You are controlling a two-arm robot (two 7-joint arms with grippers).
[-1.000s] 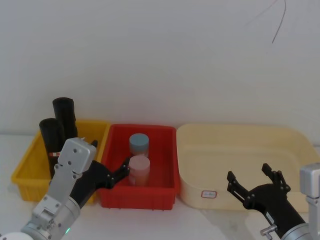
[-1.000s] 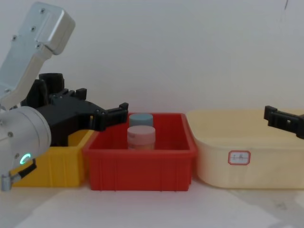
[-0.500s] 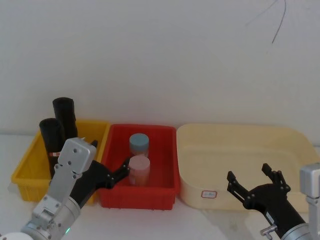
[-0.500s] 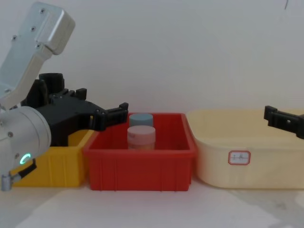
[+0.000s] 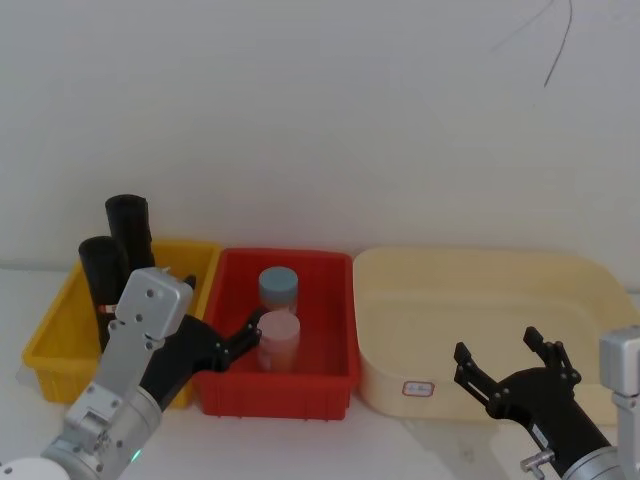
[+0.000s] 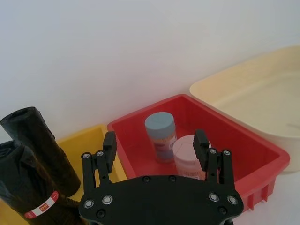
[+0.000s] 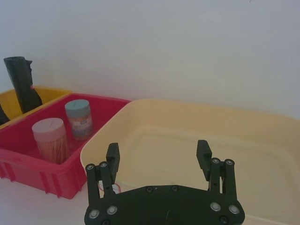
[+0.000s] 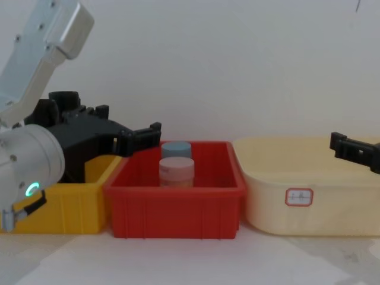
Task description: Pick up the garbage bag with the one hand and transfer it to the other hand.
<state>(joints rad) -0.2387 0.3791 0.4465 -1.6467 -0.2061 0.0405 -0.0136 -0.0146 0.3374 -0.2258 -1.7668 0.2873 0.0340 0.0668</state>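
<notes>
The garbage bag [image 6: 21, 187], the roll with the red-and-white label, stood on end at the far left of the yellow bin [image 5: 48, 338], pressed against a plain black roll [image 5: 128, 225] just behind it. Nothing had taken hold of it. The left gripper [image 6: 155, 144] hung over the wall shared by the yellow bin and the red bin [image 5: 335, 262], fingers spread wide and empty. From where I stood it pointed more at the two jars, blue-lidded [image 5: 278, 285] and pink [image 5: 279, 336], than at the roll. The right gripper [image 5: 497, 346] waited on the near side of the cream tub [image 5: 600, 290], likewise splayed and holding nothing. I judged the trouble would come from the crowding. With the rolls touching, the fingers might close on the plain one or catch both. The glossy plastic looked liable to slip, and a low swing left could clip the bin wall.
</notes>
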